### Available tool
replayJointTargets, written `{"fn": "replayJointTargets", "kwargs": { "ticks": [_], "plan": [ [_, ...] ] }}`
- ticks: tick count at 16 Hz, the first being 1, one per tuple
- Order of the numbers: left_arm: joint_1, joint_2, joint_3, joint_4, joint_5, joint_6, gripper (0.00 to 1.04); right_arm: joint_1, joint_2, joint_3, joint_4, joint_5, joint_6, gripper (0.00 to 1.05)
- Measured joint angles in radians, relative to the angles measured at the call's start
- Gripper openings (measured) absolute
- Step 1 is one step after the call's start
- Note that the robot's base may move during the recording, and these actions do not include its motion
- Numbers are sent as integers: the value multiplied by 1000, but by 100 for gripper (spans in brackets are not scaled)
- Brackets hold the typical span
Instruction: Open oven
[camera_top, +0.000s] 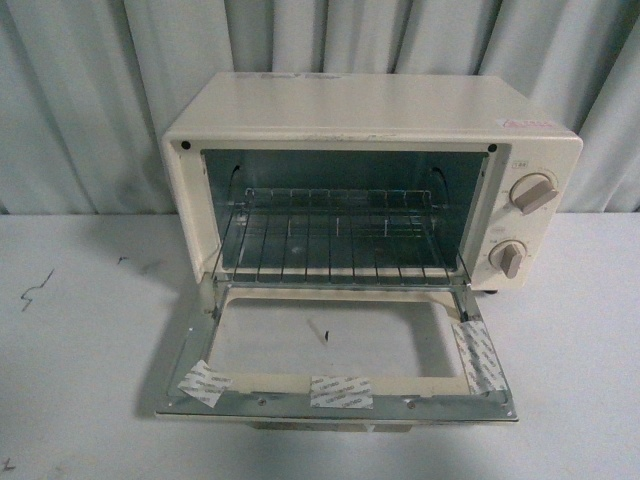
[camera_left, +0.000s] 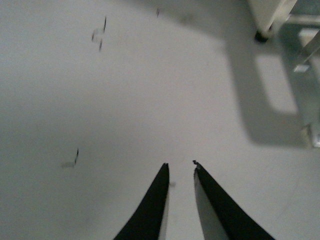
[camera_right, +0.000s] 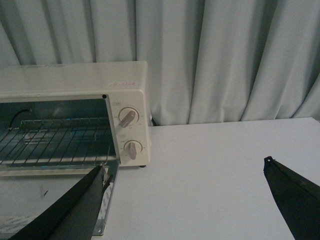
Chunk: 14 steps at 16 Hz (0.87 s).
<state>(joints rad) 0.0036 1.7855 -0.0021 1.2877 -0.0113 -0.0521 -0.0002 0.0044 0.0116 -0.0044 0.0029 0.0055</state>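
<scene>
Hovering over the bare white table (camera_left: 150, 100), the left gripper (camera_left: 181, 166) shows two dark fingertips with only a narrow gap between them, nearly closed and holding nothing. Beyond those tips and off to one side, a black foot (camera_left: 260, 36) of the oven and the metal edge of its lowered door come into the left wrist view.

The right gripper (camera_right: 185, 167) has its jaws spread wide, with nothing between them. One finger (camera_right: 75, 205) overlaps the corner of the lowered door; the other sits well apart over bare table.

Past the right jaws stands the oven (camera_top: 370, 130), cream-white, its door (camera_top: 340, 385) dropped fully flat toward the camera, with tape patches (camera_top: 341, 392) on the frame. Inside, the wire rack (camera_top: 335, 235) is exposed. Two beige knobs (camera_top: 531, 192) sit on its right panel. Farthest back hangs a grey curtain (camera_top: 100, 80).
</scene>
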Motion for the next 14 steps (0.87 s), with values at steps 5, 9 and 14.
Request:
{"fn": "replayJointTargets", "kwargs": {
  "ticks": [5,9,14],
  "plan": [
    [-2,-666,-3,-144,10,34,2,0,0,0,0,0,0,98],
    [-3,-1015,-3,-474,10,34,2,0,0,0,1,0,0,98],
    [-3,-1293,3,-764,11,34,2,0,0,0,0,0,0,98]
  ]
}}
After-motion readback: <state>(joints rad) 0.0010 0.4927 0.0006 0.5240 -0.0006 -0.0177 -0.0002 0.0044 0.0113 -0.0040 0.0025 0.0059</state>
